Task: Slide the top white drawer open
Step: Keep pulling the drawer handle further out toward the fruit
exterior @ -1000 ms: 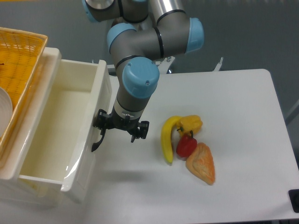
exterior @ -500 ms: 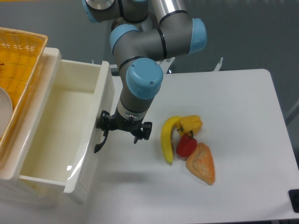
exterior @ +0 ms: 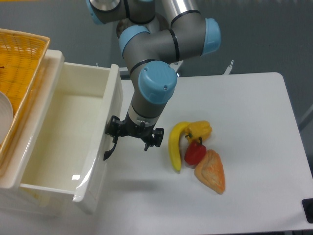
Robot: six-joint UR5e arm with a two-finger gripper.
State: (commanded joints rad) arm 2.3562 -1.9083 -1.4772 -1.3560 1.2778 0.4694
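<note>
Glossy white top drawer [exterior: 63,127] with smooth, light-catching inner walls, black curved handle [exterior: 111,148], yellow woven wicker basket [exterior: 19,73], matt white tabletop [exterior: 244,112], robot arm in smooth grey metal with glossy blue plastic caps [exterior: 157,83], waxy-looking banana [exterior: 175,144]

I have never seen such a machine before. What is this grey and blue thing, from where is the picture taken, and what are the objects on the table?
The grey and blue thing is a robot arm. At its lower end sits a black two-finger gripper, its hand. The picture comes from one fixed camera that looks down on the table from above. On the left, the top white drawer is pulled out, and it looks empty inside. The gripper is at the drawer's black handle; its fingers are open, not closed on it. Beside the drawer, at the left edge, is a yellow wicker basket. On the table lie a banana, a yellow pepper, a red pepper and an orange wedge-shaped piece.
</note>
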